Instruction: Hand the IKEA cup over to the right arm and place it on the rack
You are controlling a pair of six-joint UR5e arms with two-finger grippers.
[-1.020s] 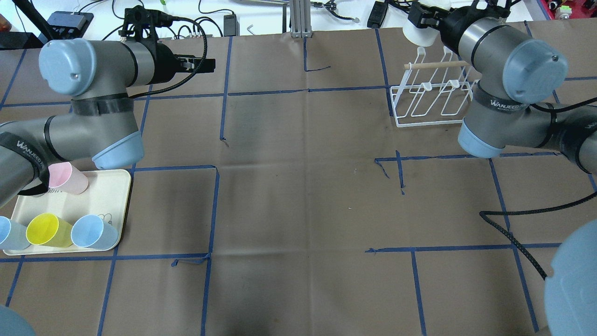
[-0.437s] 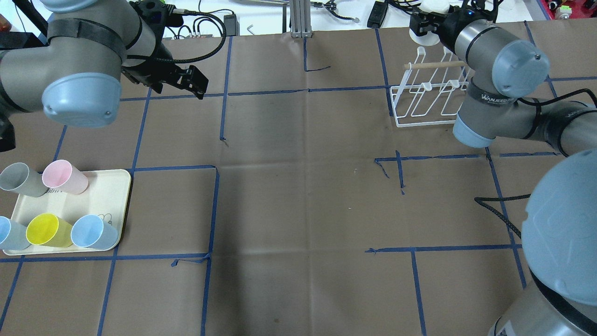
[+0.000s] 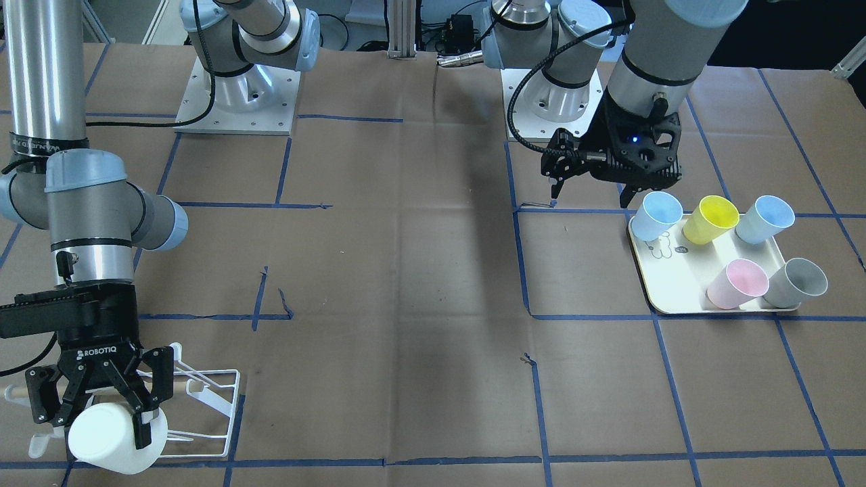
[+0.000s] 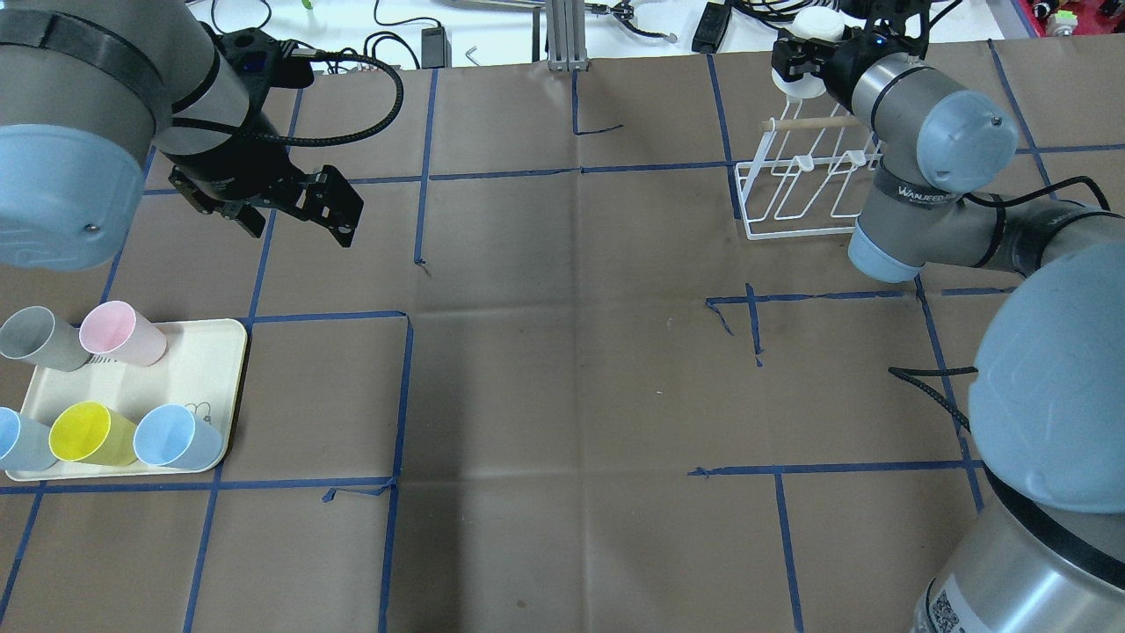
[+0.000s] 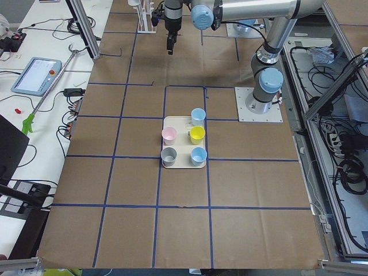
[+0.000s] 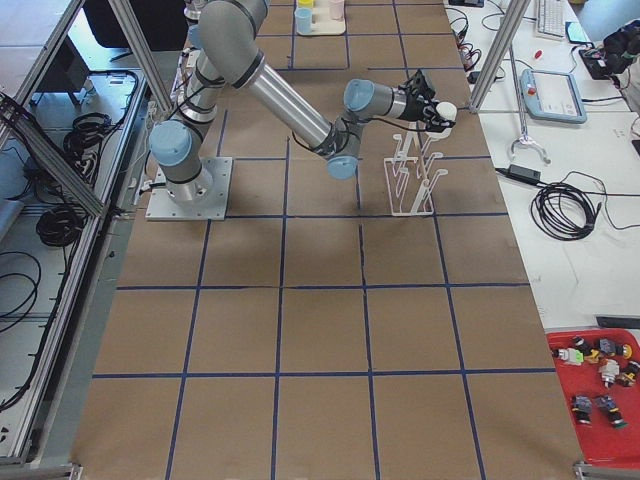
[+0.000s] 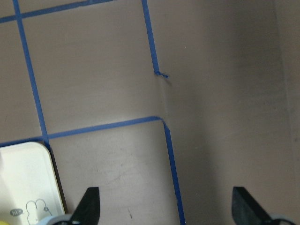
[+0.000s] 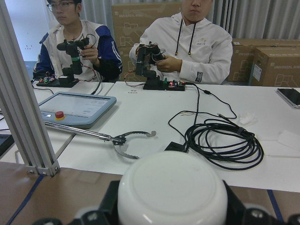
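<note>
My right gripper (image 3: 101,423) is shut on a white IKEA cup (image 3: 111,443) and holds it on its side above the far end of the white wire rack (image 3: 213,396). In the overhead view the right gripper (image 4: 795,54) holds the cup (image 4: 817,25) just beyond the rack (image 4: 795,230) and its wooden dowel (image 4: 817,123). The right wrist view shows the cup's base (image 8: 171,192) between the jaws. My left gripper (image 4: 338,207) is open and empty, above bare table at the left back. Its fingertips (image 7: 91,206) stand wide apart.
A cream tray (image 4: 198,369) at the front left holds a pink cup (image 4: 123,334), a grey cup (image 4: 39,338), a yellow cup (image 4: 88,433) and two blue cups (image 4: 176,437). Cables and a pendant lie beyond the table's far edge. Two operators (image 8: 187,42) sit there.
My left arm has swung round and its open gripper has moved nearer and higher towards the tray side. My right gripper with the white cup has shifted slightly right at the rack's far end.
</note>
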